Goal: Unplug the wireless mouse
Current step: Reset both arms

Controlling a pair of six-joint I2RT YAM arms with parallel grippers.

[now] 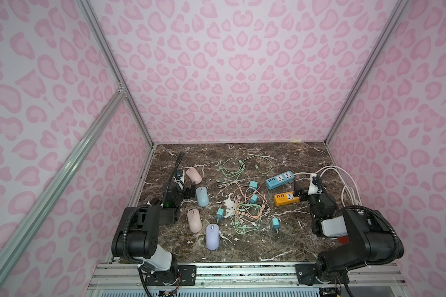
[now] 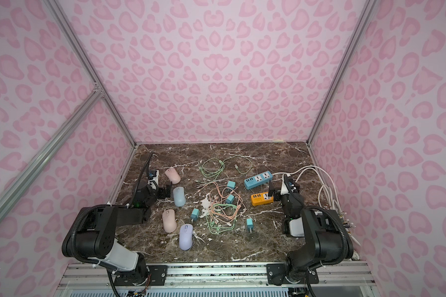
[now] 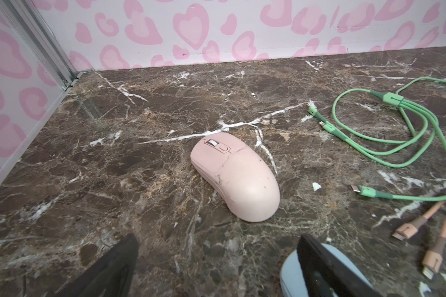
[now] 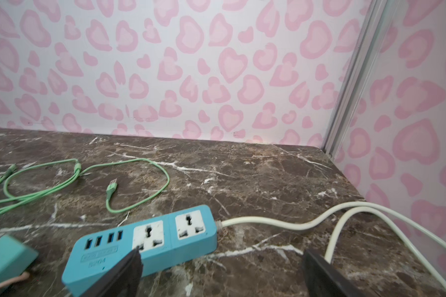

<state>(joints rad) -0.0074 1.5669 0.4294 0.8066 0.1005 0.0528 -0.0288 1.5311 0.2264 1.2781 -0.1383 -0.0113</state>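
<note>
No cable is seen joined to any of the four mice, so the step in hand is hard to fix. By judgement, either the pull is over or the plug is too small to see. The left gripper (image 1: pixel 189 191) stands wide open and empty, just beside the blue mouse (image 1: pixel 202 196). In the left wrist view one finger (image 3: pixel 319 267) overlaps that mouse, though contact cannot be told. That makes the blue mouse the likely task thing.

It lies flat on the desk (image 1: pixel 281 246) near the left edge, about midway between the far and near edges. Its long axis runs roughly from near edge to far edge, with the wheel end toward the far edge. Its nose is not shown clearly enough to say whether anything sits in it. Peach plugs (image 3: pixel 403 231) lie loose on the desk nearby, apart from it.

The far pink mouse (image 3: pixel 234 177) points its wheel end toward the far-left corner, and its nose is bare. The near pink mouse (image 1: pixel 194 220) and purple mouse (image 1: pixel 212 236) lie closer to the near edge, wheel ends toward the far edge.

The right gripper (image 1: pixel 298 192) is also wide open and empty, toward the right edge beside the orange strip (image 1: pixel 285 198), with the blue strip (image 4: pixel 150 246) close by.

If a plug does sit in the blue mouse, the next move calls for one gripper to steady the body while the other closes on the plug's shell — not the cord — and pulls straight along the long axis.
</note>
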